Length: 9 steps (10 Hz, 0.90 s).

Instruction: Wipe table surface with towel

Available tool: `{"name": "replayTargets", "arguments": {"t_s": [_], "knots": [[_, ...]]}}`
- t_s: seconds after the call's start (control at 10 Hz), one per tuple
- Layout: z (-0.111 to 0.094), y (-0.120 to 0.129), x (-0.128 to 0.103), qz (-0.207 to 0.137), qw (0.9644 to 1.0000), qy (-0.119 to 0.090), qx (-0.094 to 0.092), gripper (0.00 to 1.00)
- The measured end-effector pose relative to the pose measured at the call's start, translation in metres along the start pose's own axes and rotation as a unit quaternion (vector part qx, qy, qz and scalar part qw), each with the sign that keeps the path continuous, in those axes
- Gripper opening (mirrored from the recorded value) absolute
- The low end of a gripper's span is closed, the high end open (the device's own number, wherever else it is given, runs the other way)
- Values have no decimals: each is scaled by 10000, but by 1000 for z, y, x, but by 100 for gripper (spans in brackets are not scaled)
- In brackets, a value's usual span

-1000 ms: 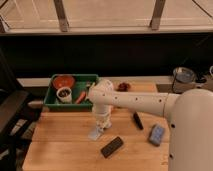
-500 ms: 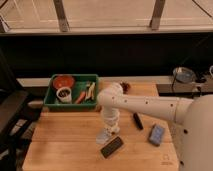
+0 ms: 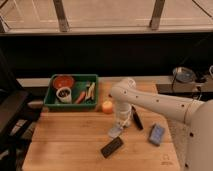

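Note:
A small pale towel [image 3: 115,131] lies on the wooden table [image 3: 65,145], right of centre. My gripper [image 3: 120,123] points straight down onto it from the white arm [image 3: 150,101] that comes in from the right. The gripper holds the towel against the table top. The towel's top part is hidden by the gripper.
A green bin [image 3: 51,98] at the back left holds a red bowl [image 3: 63,81], a white cup [image 3: 63,94] and vegetables. An orange object [image 3: 107,106], a black marker [image 3: 136,118], a blue sponge [image 3: 156,134] and a black block [image 3: 111,147] lie around the towel.
The gripper and the towel have slid to the right across the table, from left of the black block towards the marker. The other objects have not moved.

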Motion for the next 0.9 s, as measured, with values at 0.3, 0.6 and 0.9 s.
{"name": "replayTargets", "arguments": {"t_s": [0.3,0.6,0.9], "knots": [[-2,-28,-19,-342,9994,0,65,19],[2,-61,-79,-681,9975,-151,128,19],[8,-65,-115,-523,9981,-318,71,19]]}}
